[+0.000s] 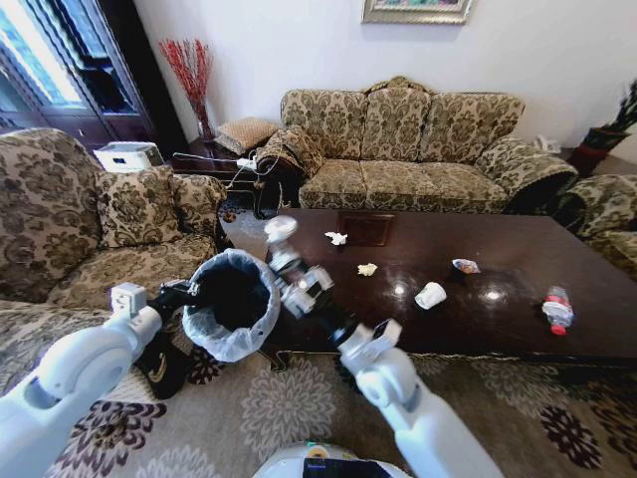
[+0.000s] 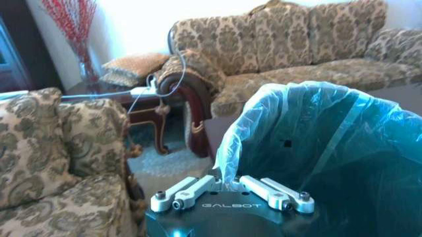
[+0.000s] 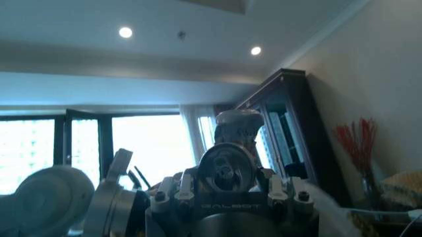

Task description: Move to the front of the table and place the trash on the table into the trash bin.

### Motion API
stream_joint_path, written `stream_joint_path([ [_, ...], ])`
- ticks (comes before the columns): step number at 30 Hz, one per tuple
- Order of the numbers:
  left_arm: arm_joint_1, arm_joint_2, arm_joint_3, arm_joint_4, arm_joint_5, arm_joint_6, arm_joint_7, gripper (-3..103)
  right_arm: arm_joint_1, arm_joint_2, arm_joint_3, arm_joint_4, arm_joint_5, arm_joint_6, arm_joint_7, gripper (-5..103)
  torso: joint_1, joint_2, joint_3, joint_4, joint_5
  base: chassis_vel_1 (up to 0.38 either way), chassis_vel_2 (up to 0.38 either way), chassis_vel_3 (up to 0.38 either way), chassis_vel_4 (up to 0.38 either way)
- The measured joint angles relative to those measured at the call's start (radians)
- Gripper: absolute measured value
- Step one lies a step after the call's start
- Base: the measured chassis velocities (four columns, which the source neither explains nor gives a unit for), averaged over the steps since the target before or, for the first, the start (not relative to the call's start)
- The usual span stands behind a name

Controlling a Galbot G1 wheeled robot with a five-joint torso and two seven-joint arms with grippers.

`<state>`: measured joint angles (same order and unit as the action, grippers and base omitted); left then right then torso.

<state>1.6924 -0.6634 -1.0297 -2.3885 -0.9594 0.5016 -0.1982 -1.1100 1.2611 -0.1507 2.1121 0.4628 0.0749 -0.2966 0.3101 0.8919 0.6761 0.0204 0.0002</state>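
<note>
The dark glossy table (image 1: pixel 518 344) stands in front of me. On it lie a white paper wad (image 1: pixel 336 237), a yellowish wad (image 1: pixel 367 269), a crinkled wrapper (image 1: pixel 465 266), a tipped white paper cup (image 1: pixel 430 295) and a clear bottle with a red label (image 1: pixel 557 310). My left gripper (image 1: pixel 182 296) (image 2: pixel 228 186) is shut on the bag-lined rim of the trash bin (image 1: pixel 231 304) (image 2: pixel 329 143), holding it by the table's left end. My right gripper (image 1: pixel 297 279) (image 3: pixel 228 183) is shut on a clear bottle-like piece of trash (image 1: pixel 280 237) (image 3: pixel 232 143), raised just beside the bin's opening.
A patterned armchair (image 1: pixel 109 229) is close on the left. A three-seat sofa (image 1: pixel 408 149) stands behind the table, and another chair (image 1: pixel 607 214) is at the far right. A side table with cables (image 1: pixel 234 164) fills the back corner. Patterned carpet (image 1: pixel 557 428) lies in front.
</note>
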Motion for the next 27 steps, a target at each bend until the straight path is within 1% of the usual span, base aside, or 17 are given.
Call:
stream_joint_path([
  [2, 0.002, -0.006, -0.005, -0.017, 0.000, 0.002, 0.000, 2, -0.005, 0.004, -0.019, -0.012, -0.050, -0.009, 0.008, 45, 0.000, 0.000, 0.000, 0.0000, 0.0000, 0.000, 0.000, 0.000, 0.000],
  [3, 0.002, -0.006, -0.005, -0.017, 0.000, 0.002, 0.000, 2, -0.005, 0.004, -0.019, -0.012, -0.050, -0.009, 0.008, 45, 0.000, 0.000, 0.000, 0.0000, 0.0000, 0.000, 0.000, 0.000, 0.000],
  [4, 0.003, -0.007, -0.011, -0.028, 0.000, 0.003, 0.000, 2, -0.012, 0.005, -0.022, -0.017, -0.095, -0.012, 0.016, 50, 0.000, 0.000, 0.000, 0.0000, -0.0002, 0.000, 0.000, 0.000, 0.000],
  [6, 0.005, -0.005, -0.014, -0.034, 0.000, 0.003, -0.001, 2, -0.019, 0.003, -0.017, -0.012, -0.109, -0.013, 0.021, 61, 0.000, 0.000, 0.000, -0.0001, -0.0001, 0.000, 0.000, 0.000, 0.000],
  [7, 0.006, -0.001, -0.014, -0.040, 0.000, 0.005, 0.000, 2, -0.028, -0.005, 0.001, 0.003, -0.115, -0.011, 0.023, 71, 0.000, 0.000, 0.000, -0.0001, -0.0002, 0.000, 0.000, 0.000, 0.000],
  [8, 0.006, 0.000, -0.012, -0.041, 0.001, 0.007, 0.000, 2, -0.034, -0.010, 0.009, 0.012, -0.115, -0.004, 0.021, 77, 0.000, 0.000, 0.000, -0.0001, 0.0000, 0.000, 0.000, 0.000, 0.000],
  [11, 0.008, 0.000, -0.010, -0.042, 0.001, 0.008, 0.001, 2, -0.038, -0.014, 0.015, 0.020, -0.114, 0.003, 0.021, 82, 0.000, 0.000, 0.000, -0.0001, -0.0003, 0.000, 0.000, 0.000, 0.000],
  [13, 0.009, -0.002, -0.010, -0.041, 0.002, 0.010, 0.000, 2, -0.047, -0.015, 0.026, 0.032, -0.112, 0.029, 0.021, 93, 0.000, 0.000, 0.000, 0.0000, -0.0003, 0.000, 0.000, 0.000, 0.000],
  [14, 0.009, -0.002, -0.010, -0.041, 0.002, 0.010, 0.000, 2, -0.047, -0.015, 0.026, 0.032, -0.112, 0.029, 0.021, 93, 0.000, 0.000, 0.000, 0.0000, -0.0003, 0.000, 0.000, 0.000, 0.000],
  [15, 0.009, -0.004, -0.013, -0.031, 0.002, 0.010, 0.000, 2, -0.056, -0.013, 0.038, 0.044, -0.109, 0.050, 0.025, 97, 0.000, 0.000, 0.000, -0.0001, -0.0002, 0.000, 0.000, 0.000, 0.000],
  [17, 0.007, -0.011, -0.022, -0.009, 0.002, 0.010, -0.005, 2, -0.081, -0.013, 0.061, 0.072, -0.103, 0.075, 0.073, 99, 0.000, 0.000, 0.000, -0.0002, -0.0002, 0.000, 0.000, 0.000, 0.000],
  [18, 0.002, -0.019, -0.031, 0.012, 0.004, 0.008, -0.009, 2, -0.107, -0.018, 0.089, 0.095, -0.100, 0.077, 0.134, 100, 0.000, 0.000, 0.000, 0.0001, -0.0001, 0.000, 0.000, 0.000, 0.000],
  [19, 0.002, -0.019, -0.031, 0.012, 0.004, 0.008, -0.009, 2, -0.107, -0.018, 0.089, 0.095, -0.100, 0.077, 0.134, 100, 0.000, 0.000, 0.000, 0.0001, -0.0001, 0.000, 0.000, 0.000, 0.000],
  [20, -0.001, -0.024, -0.035, 0.021, 0.004, 0.005, -0.012, 2, -0.123, -0.022, 0.112, 0.102, -0.101, 0.071, 0.170, 100, 0.000, 0.000, 0.000, 0.0000, -0.0002, 0.000, 0.000, 0.000, 0.000],
  [22, -0.022, -0.043, -0.052, 0.054, 0.005, -0.006, -0.015, 2, -0.167, -0.034, 0.212, 0.091, -0.098, 0.036, 0.280, 100, 0.000, 0.000, 0.000, -0.0001, -0.0002, 0.000, 0.000, 0.000, 0.000],
  [23, -0.022, -0.043, -0.052, 0.054, 0.005, -0.006, -0.015, 2, -0.167, -0.034, 0.212, 0.091, -0.098, 0.036, 0.280, 100, 0.000, 0.000, 0.000, -0.0001, -0.0002, 0.000, 0.000, 0.000, 0.000],
  [27, -0.047, -0.079, -0.057, 0.079, 0.013, -0.023, -0.029, 2, -0.183, -0.037, 0.359, 0.013, -0.021, -0.031, 0.382, 100, 0.000, 0.000, 0.000, -0.0002, 0.0000, 0.000, 0.000, 0.000, 0.000],
])
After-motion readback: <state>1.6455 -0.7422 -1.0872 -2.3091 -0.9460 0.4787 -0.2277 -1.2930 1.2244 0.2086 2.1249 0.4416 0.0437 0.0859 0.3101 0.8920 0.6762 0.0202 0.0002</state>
